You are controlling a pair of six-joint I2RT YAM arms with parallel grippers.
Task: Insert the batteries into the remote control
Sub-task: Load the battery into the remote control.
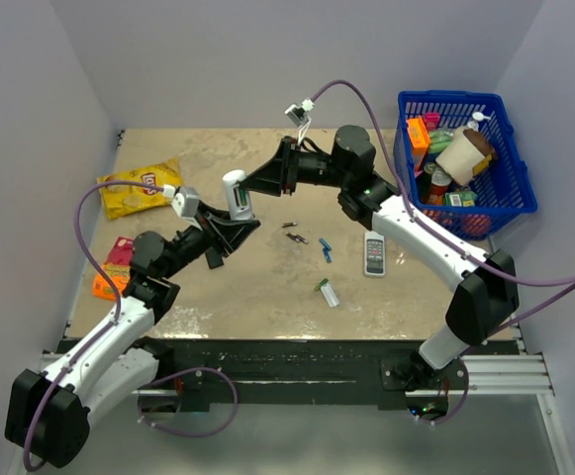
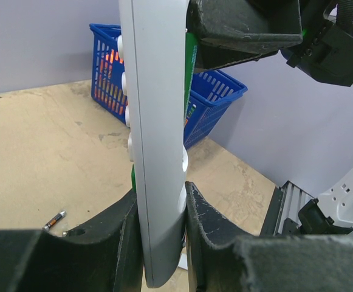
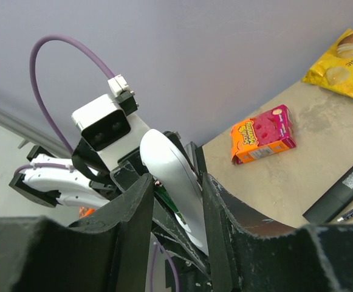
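Observation:
My left gripper (image 1: 234,216) (image 2: 163,210) is shut on the lower end of the slim white remote control (image 1: 236,191) (image 2: 158,121) (image 3: 175,167) and holds it upright above the table. A green battery (image 2: 190,67) (image 3: 167,201) lies along its open back. My right gripper (image 1: 259,181) (image 3: 175,198) reaches in from the right. Its fingers (image 3: 219,213) sit close against both sides of the remote's upper end, and one finger lies on the battery. A small green piece (image 1: 321,287), seemingly another battery, lies on the table beside a white cover (image 1: 332,297).
A blue basket (image 1: 513,203) (image 2: 103,42) full of goods stands at the back right. On the table lie a grey-white remote (image 1: 374,253), a blue cell (image 1: 325,251), dark cells (image 1: 293,232) (image 2: 54,220), a black remote (image 3: 340,190), a chips bag (image 1: 139,188) and an orange-pink box (image 1: 114,269) (image 3: 264,135).

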